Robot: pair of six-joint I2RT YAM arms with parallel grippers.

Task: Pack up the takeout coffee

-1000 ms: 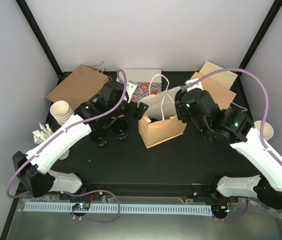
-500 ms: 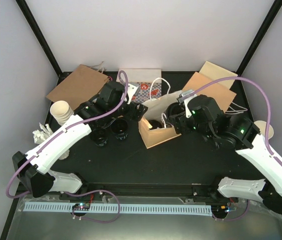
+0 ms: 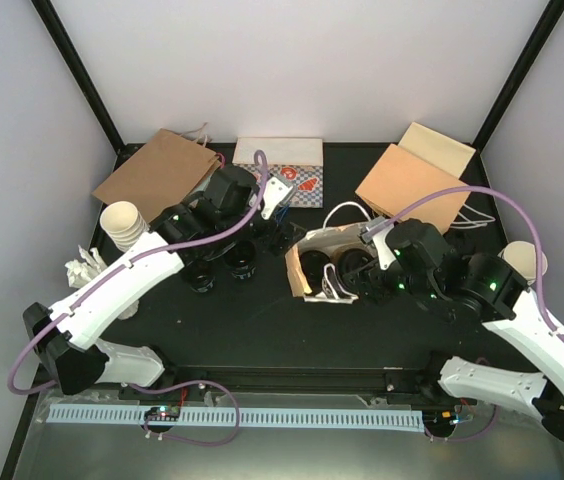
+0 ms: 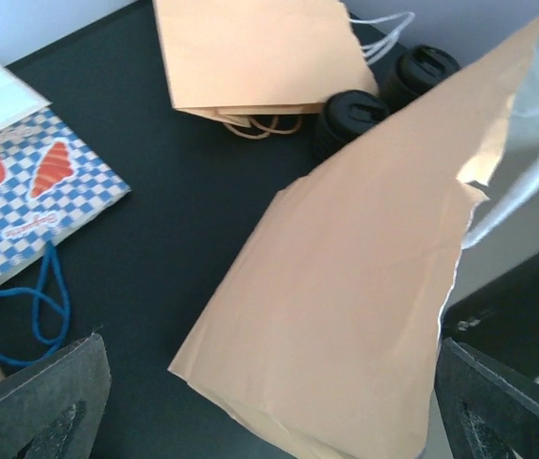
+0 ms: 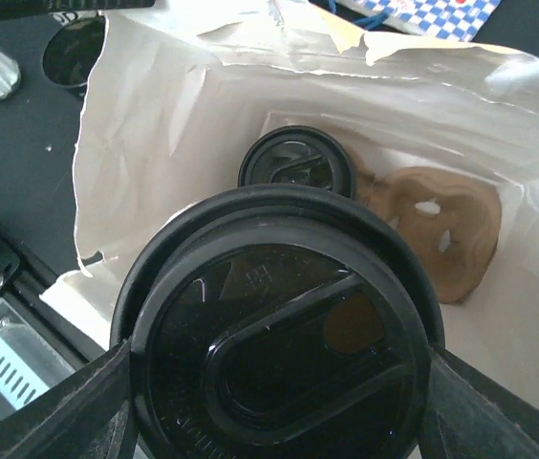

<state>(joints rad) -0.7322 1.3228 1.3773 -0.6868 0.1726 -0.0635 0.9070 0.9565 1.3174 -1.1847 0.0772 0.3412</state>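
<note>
Right claw (image 5: 279,413) grips one held cup (image 5: 279,335) by its sides, jaws part-spread around it, at the mouth of the open bag (image 5: 155,143). Left claw (image 4: 269,416) is spread wide and holds nothing, poised over that bag's outer side.

Cups with black lids, and two without:
- One is held.
- One inner cup (image 5: 296,164) sits on the bag floor, against a pulp carrier piece (image 5: 432,229) at its 3 o'clock.
- Two, open and without lids, are loose on the table (image 3: 262,320), at 9 o'clock of the bag: near cup (image 3: 200,276) and far cup (image 3: 240,258).
- Left wrist view shows two more, cup A (image 4: 351,115) and cup B (image 4: 422,67), just beside a flat bag (image 4: 250,48).

Two cream cup stacks: left stack (image 3: 122,220) at 9 o'clock, right stack (image 3: 524,260) at 3 o'clock. One checkered bag (image 3: 297,185) lies at 12 o'clock.

Left arm runs diagonally from its 7 o'clock base to table centre. Right arm bends from its 5 o'clock base, forearm pointing toward 9 o'clock, wrist at the bag mouth. The bag leans over.

Lids are glossy black plastic, round, with a raised oval bar. The bag is kraft brown outside and pale inside, with a ragged rim. The carrier is matte brown pulp with holes.
</note>
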